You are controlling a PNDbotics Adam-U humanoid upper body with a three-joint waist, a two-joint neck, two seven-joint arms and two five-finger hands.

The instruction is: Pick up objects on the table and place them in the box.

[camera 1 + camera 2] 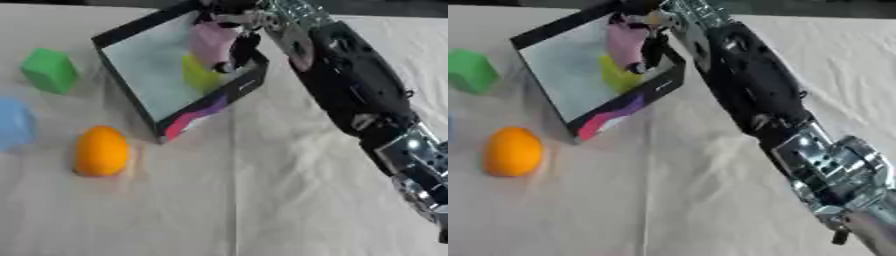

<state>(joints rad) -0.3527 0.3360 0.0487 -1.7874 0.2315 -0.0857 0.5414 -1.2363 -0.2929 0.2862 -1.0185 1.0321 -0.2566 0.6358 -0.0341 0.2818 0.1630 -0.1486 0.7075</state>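
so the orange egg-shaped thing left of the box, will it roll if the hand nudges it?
Probably. The orange object looks rounded all over with no flat face showing, so a side push would likely roll or wobble it on the white cloth. Its surface looks smooth, so fingers may slip; a wrap-around grasp seems safer than a pinch.

Head stereo pair, downward over table (pixel 262 200)
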